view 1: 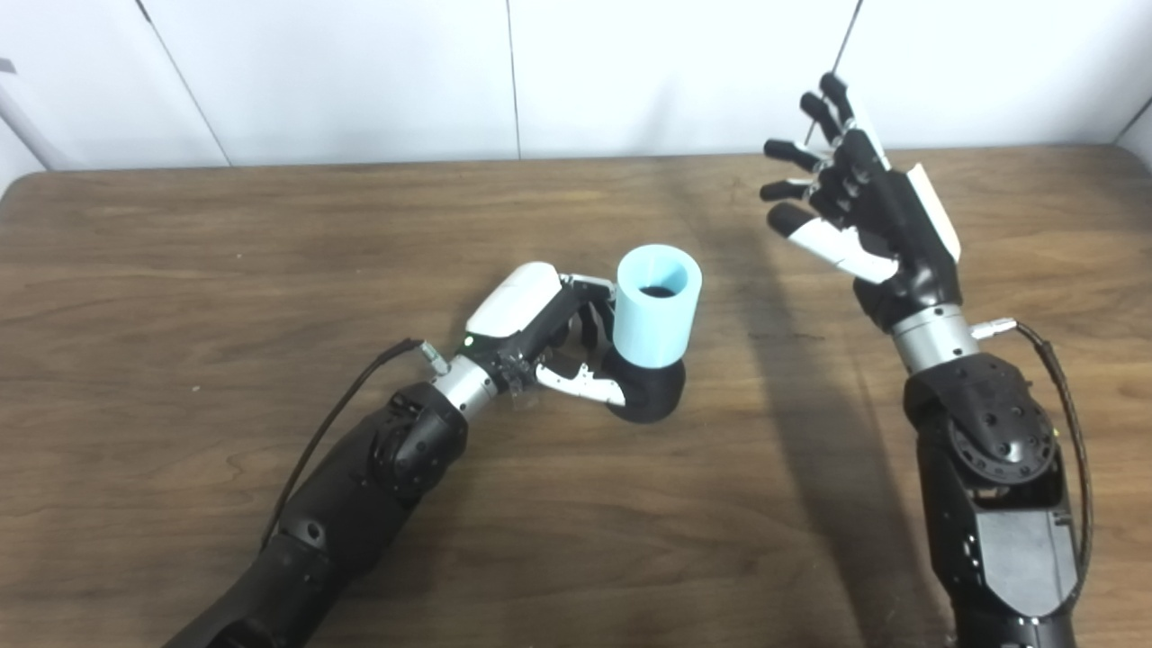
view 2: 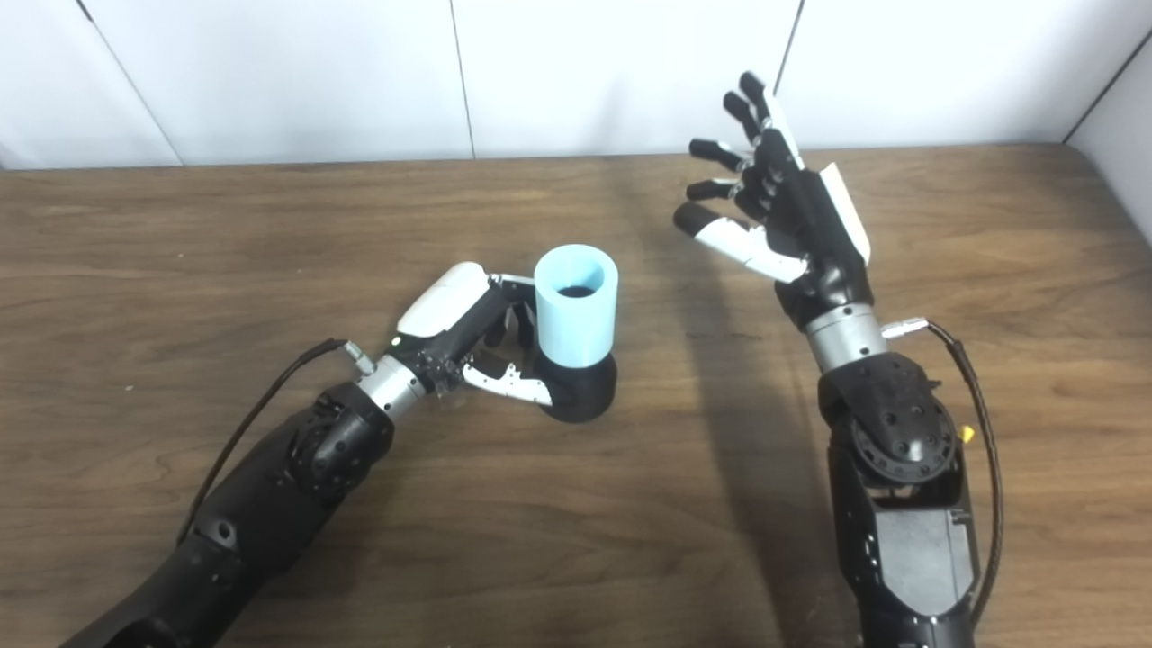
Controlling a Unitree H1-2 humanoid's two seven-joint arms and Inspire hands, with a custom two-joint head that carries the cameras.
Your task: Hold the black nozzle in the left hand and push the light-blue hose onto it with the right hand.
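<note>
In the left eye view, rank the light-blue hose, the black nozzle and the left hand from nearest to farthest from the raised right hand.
1. light-blue hose, standing upright on the nozzle, down-left of the open right hand.
2. black nozzle, under the hose, resting on the table.
3. left hand, farther left, closed on the nozzle's left side.

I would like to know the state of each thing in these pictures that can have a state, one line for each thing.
Light-blue hose: upright, seated on the black nozzle, open end up.
Black nozzle: standing on the table, its top inside the hose.
Left hand: shut on the black nozzle, fingers also against the hose.
Right hand: open, raised, holding nothing, apart from the hose.
</note>
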